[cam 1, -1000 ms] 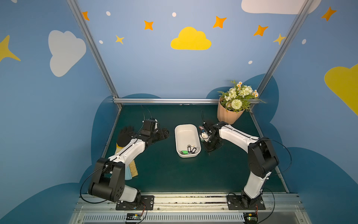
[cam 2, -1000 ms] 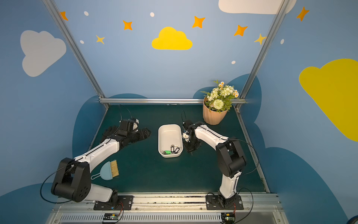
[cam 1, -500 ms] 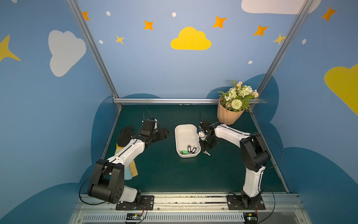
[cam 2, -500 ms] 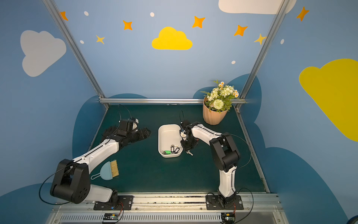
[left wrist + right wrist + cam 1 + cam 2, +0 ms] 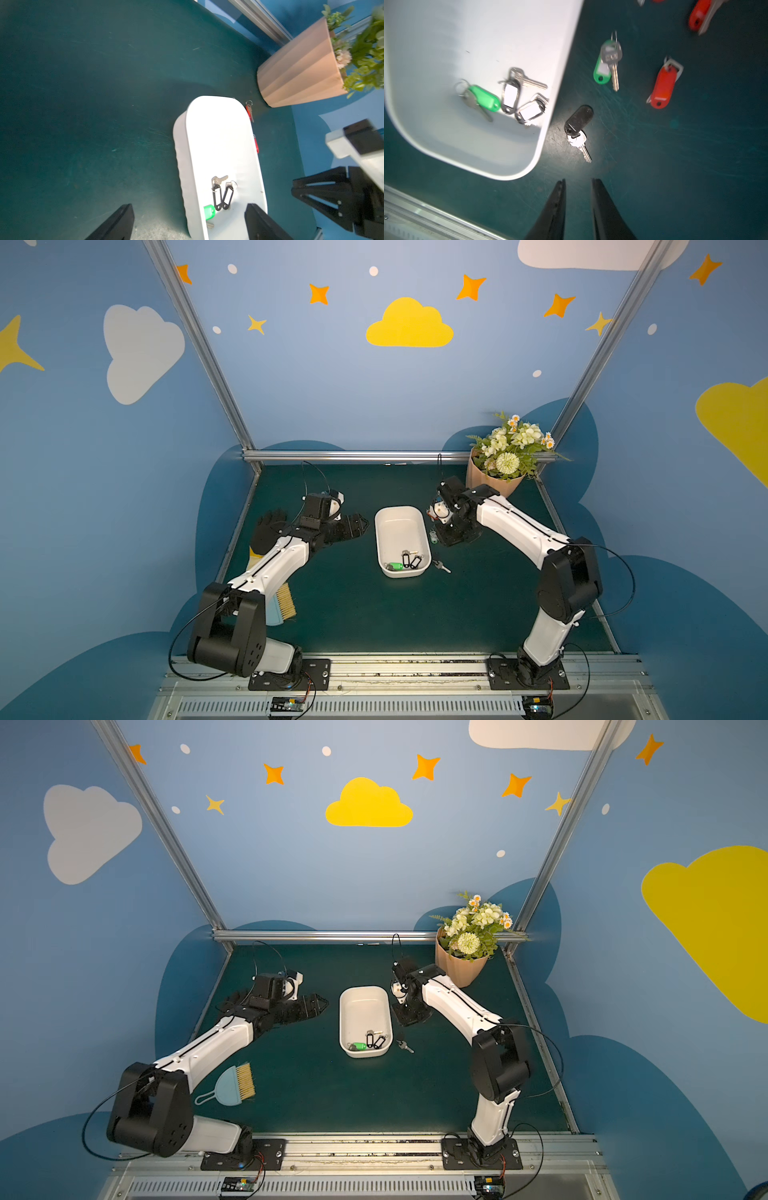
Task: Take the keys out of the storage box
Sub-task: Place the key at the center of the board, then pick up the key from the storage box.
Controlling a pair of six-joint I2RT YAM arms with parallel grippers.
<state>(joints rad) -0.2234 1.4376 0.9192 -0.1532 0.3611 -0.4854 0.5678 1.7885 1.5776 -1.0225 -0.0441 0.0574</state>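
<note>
The white storage box [image 5: 398, 510] [image 5: 365, 991] sits mid-mat. Three keys lie at its near end: a green tag [image 5: 483, 99] and two black-framed tags [image 5: 509, 95] [image 5: 221, 195]. Outside it on the mat lie a black-tag key [image 5: 578, 121] [image 5: 440, 565], a green-tag key [image 5: 604, 62] and red-tag keys [image 5: 663, 87]. My right gripper [image 5: 578, 180] [image 5: 451, 536] hovers beside the box, just short of the black-tag key, its jaws a little apart and empty. My left gripper [image 5: 189, 207] [image 5: 353, 526] stands wide open left of the box, holding nothing.
A ribbed peach flower pot [image 5: 492, 483] [image 5: 301, 70] stands at the back right, close behind my right arm. A blue hand brush [image 5: 235, 1083] lies near the left arm's base. A metal rail [image 5: 353, 455] bounds the mat's far edge.
My right gripper's jaws have parted, and the black-tag key now lies on the mat beside the box's near right corner. The left arm has moved slightly, its gripper a little closer to the box.
</note>
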